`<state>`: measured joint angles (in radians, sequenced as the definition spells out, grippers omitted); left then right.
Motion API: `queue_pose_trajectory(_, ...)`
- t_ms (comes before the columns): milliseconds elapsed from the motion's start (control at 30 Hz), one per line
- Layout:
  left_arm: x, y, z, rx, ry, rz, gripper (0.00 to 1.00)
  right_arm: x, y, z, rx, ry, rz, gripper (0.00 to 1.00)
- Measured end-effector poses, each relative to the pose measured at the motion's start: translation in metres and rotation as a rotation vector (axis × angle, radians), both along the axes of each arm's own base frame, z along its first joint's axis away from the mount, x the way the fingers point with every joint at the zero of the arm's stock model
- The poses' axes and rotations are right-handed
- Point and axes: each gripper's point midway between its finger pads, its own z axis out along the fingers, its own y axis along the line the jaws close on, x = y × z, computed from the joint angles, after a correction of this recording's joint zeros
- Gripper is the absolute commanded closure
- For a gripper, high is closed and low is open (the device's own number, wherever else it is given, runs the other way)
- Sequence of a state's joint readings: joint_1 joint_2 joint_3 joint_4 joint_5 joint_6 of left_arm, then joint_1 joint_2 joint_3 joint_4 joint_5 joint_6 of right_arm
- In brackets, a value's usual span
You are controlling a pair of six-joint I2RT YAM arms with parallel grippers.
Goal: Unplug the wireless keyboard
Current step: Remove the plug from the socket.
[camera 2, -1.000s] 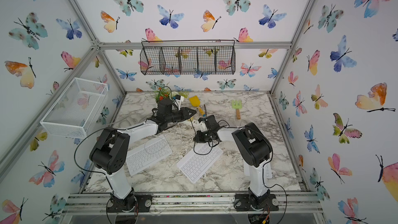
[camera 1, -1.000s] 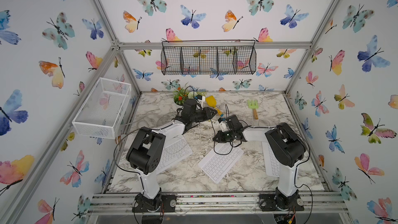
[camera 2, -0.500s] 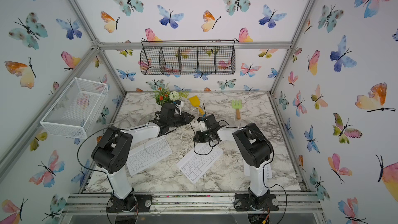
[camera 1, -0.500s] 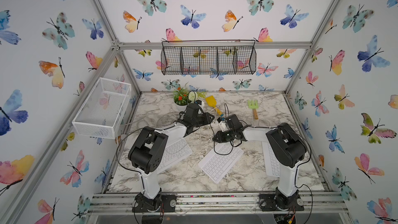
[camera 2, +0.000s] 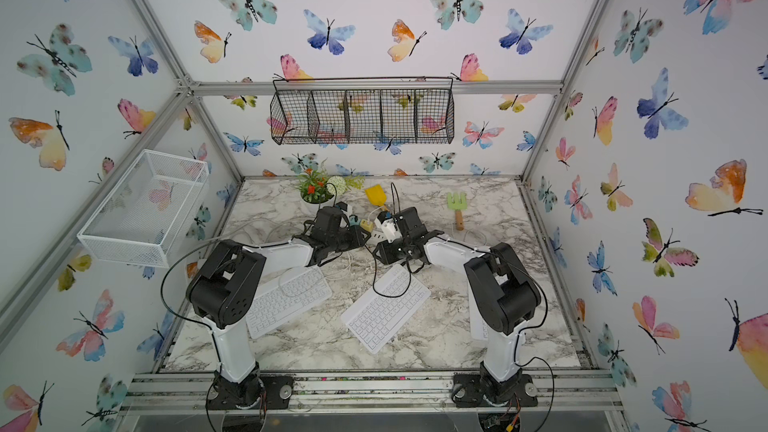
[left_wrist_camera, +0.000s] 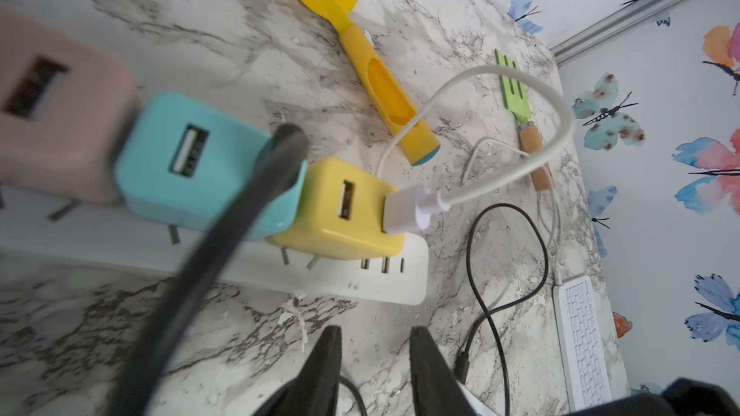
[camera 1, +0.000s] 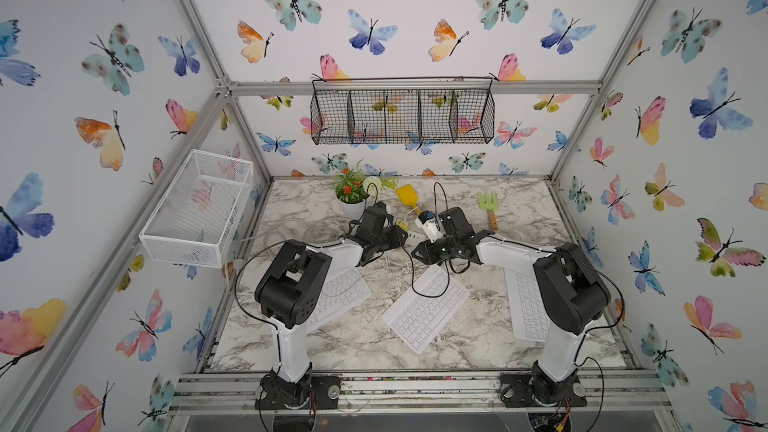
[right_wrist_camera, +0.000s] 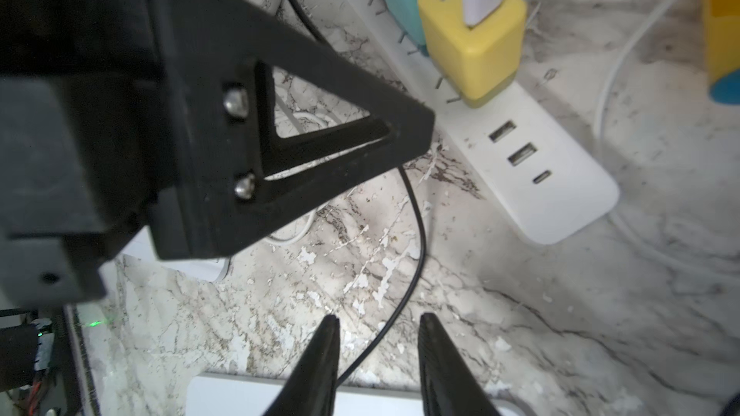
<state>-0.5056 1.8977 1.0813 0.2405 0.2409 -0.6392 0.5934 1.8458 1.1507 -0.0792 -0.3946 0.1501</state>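
Up at the left wrist, the left gripper hangs parted and empty by the power strip, only the right wrist shows the right gripper parted, gripping nothing, over the black cable, and the keyboard sits in the middle of the desk, its cable joint too small to make out.

Enclosure walls: white, printed with watercolour butterflies, joined by an aluminium frame. Table: white-grey marble pattern, with the surface chipped in places in the wrist views. On the back wall hangs a black wire basket, divided into compartments. On the left wall hangs a white mesh basket. Lighting is even and diffuse.
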Motion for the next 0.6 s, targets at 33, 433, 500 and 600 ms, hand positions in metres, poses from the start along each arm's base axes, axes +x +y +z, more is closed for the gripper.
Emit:
queue_pose_trajectory(33, 0.0, 0.002, -0.002, 0.013, 0.007, 0.01, 0.66, 0.004, -0.001, 0.001, -0.01, -0.019, 0.002, 0.63)
queue_pose_trajectory(433, 0.006, 0.025, -0.025, 0.117, 0.062, 0.133, 0.57, 0.069, 0.006, 0.011, -0.057, -0.285, 0.058, 0.61)
queue_pose_trajectory(500, 0.008, 0.026, -0.029, 0.119, 0.072, 0.146, 0.56, 0.077, 0.006, 0.002, -0.066, -0.289, 0.071, 0.6)
queue_pose_trajectory(600, 0.011, 0.026, -0.031, 0.121, 0.084, 0.166, 0.56, 0.082, 0.005, -0.007, -0.071, -0.294, 0.096, 0.59)
